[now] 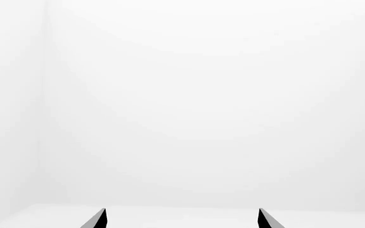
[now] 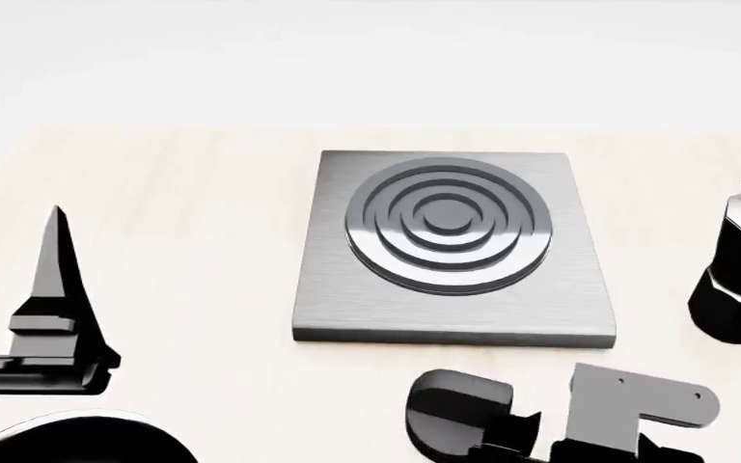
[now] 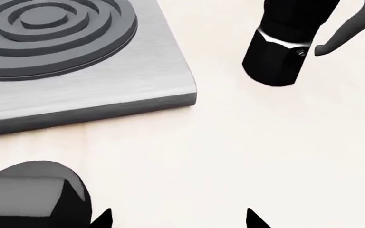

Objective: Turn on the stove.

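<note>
One flat grey ring-burner stove (image 2: 454, 251)

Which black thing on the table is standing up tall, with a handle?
The moka pot, at the table's right side beside the stove. It stands upright with a curved handle. The knob in front of the stove is low and rounded instead.
</note>
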